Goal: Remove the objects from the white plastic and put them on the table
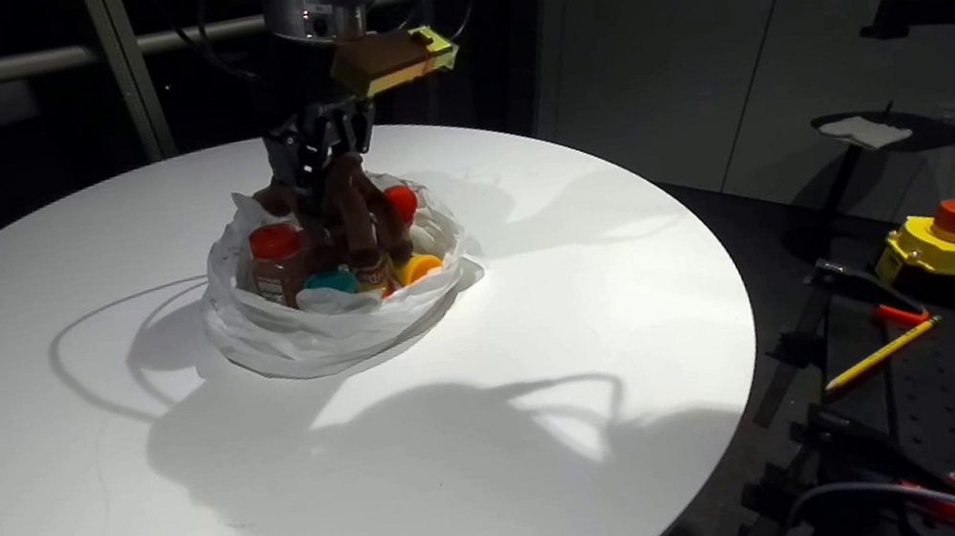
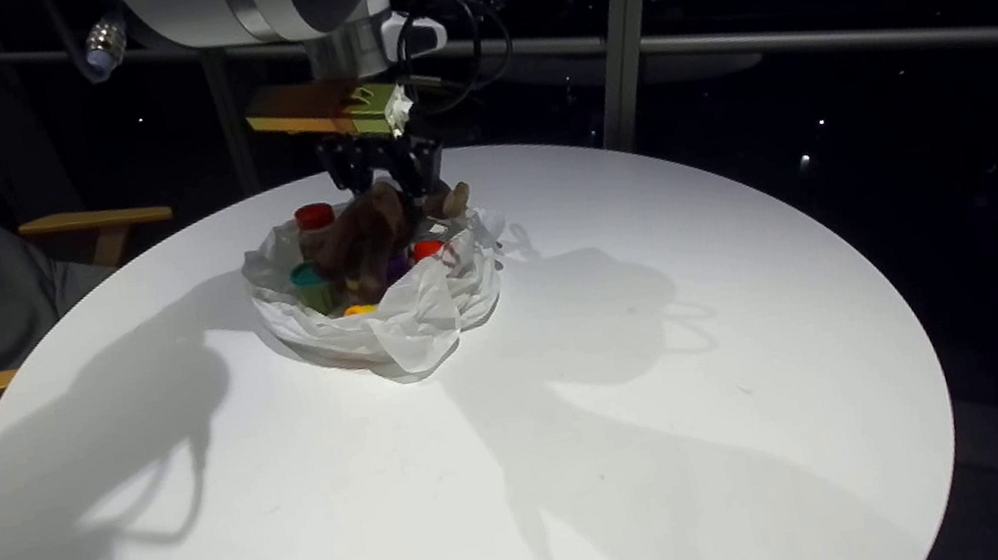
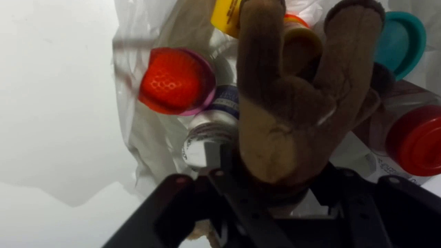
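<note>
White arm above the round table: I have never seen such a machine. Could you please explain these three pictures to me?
It is a robot arm ending in a gripper, a kind of hand. Two pictures look from outside the robot; the close one looks down from its wrist. On the round table stands an open white plastic bag. In it are a brown plush animal, a jar with a red lid, a tub with a teal top and other small things. The fingers stand on either side of the plush animal; whether they grip it firmly, I cannot tell.

Tabletop (image 1: 607, 285), one; white plastic bag (image 1: 334, 338), one; brown plush animal (image 3: 293, 103), one; red-capped bottle (image 1: 276, 265), one; teal cup (image 3: 394, 48), one; yellow pencil (image 1: 883, 353), one.
</note>
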Controlling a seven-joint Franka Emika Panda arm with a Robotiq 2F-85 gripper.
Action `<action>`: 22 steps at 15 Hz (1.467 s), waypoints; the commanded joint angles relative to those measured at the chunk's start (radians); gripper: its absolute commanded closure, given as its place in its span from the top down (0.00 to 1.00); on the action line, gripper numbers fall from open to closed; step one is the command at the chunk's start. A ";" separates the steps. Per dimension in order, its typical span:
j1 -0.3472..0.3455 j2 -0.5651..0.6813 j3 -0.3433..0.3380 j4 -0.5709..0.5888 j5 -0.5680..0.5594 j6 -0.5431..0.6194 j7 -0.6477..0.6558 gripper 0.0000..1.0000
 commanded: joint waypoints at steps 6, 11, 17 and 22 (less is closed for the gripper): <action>-0.025 -0.176 0.042 -0.148 0.027 -0.016 -0.039 0.14; -0.072 -0.412 0.035 -0.369 0.037 0.004 -0.078 0.16; -0.197 -0.478 -0.057 -0.468 0.038 -0.002 -0.150 0.12; -0.288 -0.296 -0.080 -0.378 0.087 -0.019 -0.218 0.12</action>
